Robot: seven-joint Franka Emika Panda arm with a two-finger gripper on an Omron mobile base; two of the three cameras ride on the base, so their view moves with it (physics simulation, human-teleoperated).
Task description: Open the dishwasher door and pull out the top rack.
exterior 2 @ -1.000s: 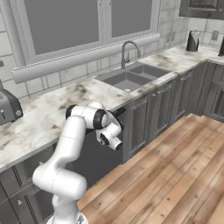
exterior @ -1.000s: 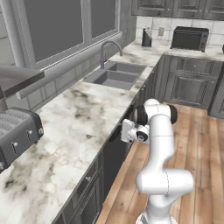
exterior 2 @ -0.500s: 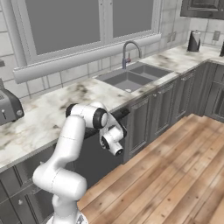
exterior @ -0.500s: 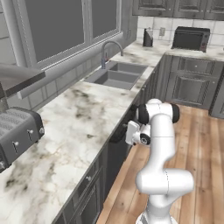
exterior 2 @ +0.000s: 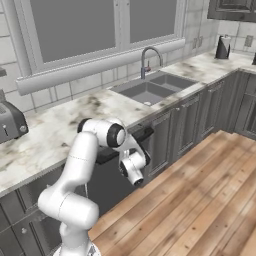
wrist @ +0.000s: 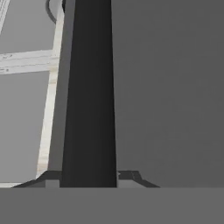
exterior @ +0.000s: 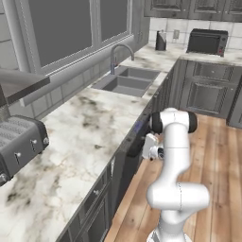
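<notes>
Change from earlier frames: the gripper (exterior 2: 141,159) sits lower and farther out from the cabinet front than a second ago; the top edge of the dishwasher door (exterior 2: 107,182) has tilted out from under the counter (exterior: 85,127) with it.
Base cameras: unchanged; sink (exterior 2: 147,91), faucet (exterior: 119,53) and toaster (exterior: 21,142) hold the same places.
Finger state: pinched on the bar handle (wrist: 89,94), one dark fingertip (wrist: 127,176) on each side of it at the bottom of the hand view.
Handle, relative to fingers: passes between the two tips and runs straight away from them, up through the hand view.
Handle long axis: horizontal in the room, parallel to the counter edge, as the right base view shows (exterior 2: 125,145).
Door panel, relative to fingers: flat grey face just beyond the handle, on the far side of both tips.
Door attitude: top edge leans toward the wooden floor (exterior 2: 200,200); lower edge close to the cabinet line; opening partial.
Door location: below the marble counter, between the raised-panel cabinet doors (exterior 2: 172,132) and the arm's base.
Light strip: small blue lights on the door's top edge (exterior: 138,126), just above the hand.
Top rack: cannot tell; interior hidden behind the door.
</notes>
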